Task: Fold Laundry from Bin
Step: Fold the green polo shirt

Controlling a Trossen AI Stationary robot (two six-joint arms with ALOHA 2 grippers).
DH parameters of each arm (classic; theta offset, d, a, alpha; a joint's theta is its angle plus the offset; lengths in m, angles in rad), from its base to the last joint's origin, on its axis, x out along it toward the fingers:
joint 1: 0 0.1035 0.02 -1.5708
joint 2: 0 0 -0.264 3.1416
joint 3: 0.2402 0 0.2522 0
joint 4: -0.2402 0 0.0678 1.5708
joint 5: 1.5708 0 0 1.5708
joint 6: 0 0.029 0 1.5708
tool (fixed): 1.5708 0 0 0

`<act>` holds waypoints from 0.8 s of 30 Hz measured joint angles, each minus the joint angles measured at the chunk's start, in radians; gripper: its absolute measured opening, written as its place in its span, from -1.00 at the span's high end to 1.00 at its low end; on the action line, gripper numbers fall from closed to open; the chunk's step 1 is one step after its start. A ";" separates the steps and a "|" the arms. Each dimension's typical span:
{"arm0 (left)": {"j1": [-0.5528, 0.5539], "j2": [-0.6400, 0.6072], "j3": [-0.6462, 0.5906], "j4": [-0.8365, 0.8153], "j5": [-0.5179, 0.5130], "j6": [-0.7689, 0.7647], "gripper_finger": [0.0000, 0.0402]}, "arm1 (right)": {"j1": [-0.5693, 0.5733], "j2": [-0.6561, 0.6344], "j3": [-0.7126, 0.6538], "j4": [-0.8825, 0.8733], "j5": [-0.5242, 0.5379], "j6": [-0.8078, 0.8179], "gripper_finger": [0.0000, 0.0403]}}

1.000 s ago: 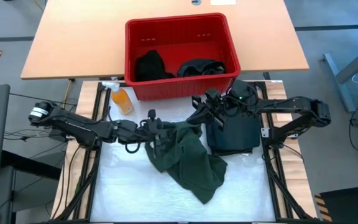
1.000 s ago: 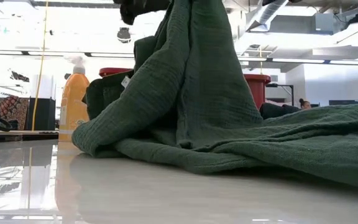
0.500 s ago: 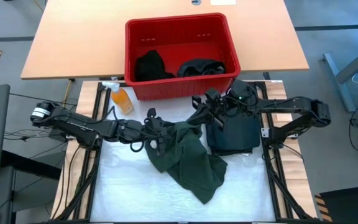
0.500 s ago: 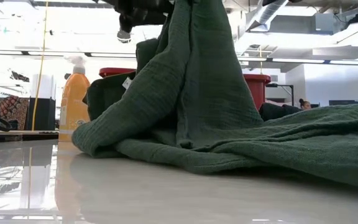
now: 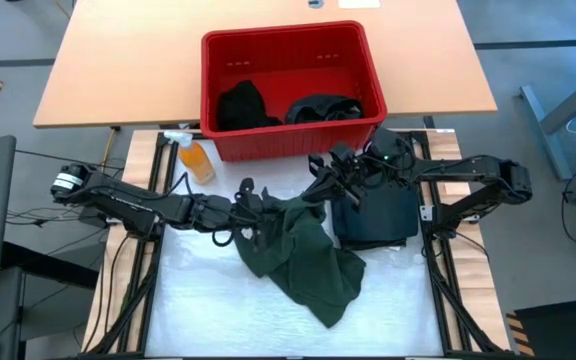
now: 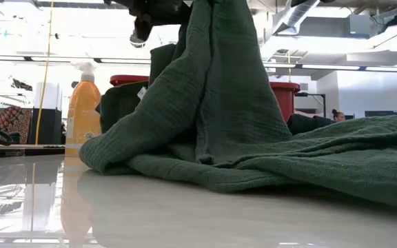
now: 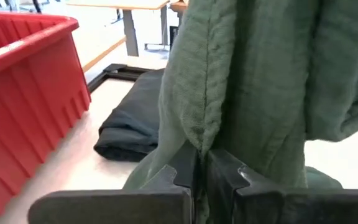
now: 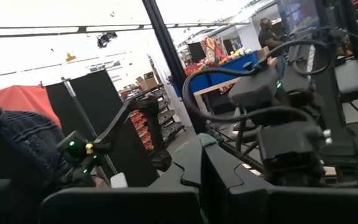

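Observation:
A dark olive-green cloth (image 5: 303, 255) lies heaped on the white table top, and one part of it is drawn up into a peak (image 6: 219, 41). My left gripper (image 5: 260, 205) is at the peak's left side, shut on the cloth. My right gripper (image 5: 316, 188) is shut at the cloth's far upper end. To the right, a folded black garment (image 5: 378, 215) lies flat on the table. The red bin (image 5: 205, 80) stands at the far side, and dark laundry (image 5: 243, 102) rests in its bottom. My left gripper pinches a hanging seamed edge of the green cloth (image 7: 199, 134) between its two fingers. It comes in nearly level from the table's left. The cloth hangs upright past the fingers, and its lower part lies on the table. My right gripper holds the cloth's raised far end (image 5: 310, 200) from the table's right, and its own fingers hide the place of contact. The cloth hangs below the gripper down to the heap on the table.
An orange spray bottle (image 5: 196, 160) stands at the bin's near left corner, close behind my left arm. A wooden table (image 5: 118, 70) carries the bin. The white table top (image 5: 208, 300) lies bare toward the near edge. A person shows in the right wrist view's room.
My left gripper has shut on the green cloth's hanging edge, after standing open beside it. The cloth's peak and the heap on the table have stayed where they were.

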 joint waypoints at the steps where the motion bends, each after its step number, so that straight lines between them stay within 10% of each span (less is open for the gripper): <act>1: 0.000 -0.009 0.000 -0.004 0.001 0.005 0.98 | 0.000 0.000 0.000 0.001 -0.008 0.002 0.89; 24: 0.059 -0.246 -0.001 -0.217 0.300 -0.063 1.00 | 0.001 0.000 0.000 -0.005 -0.059 0.015 0.88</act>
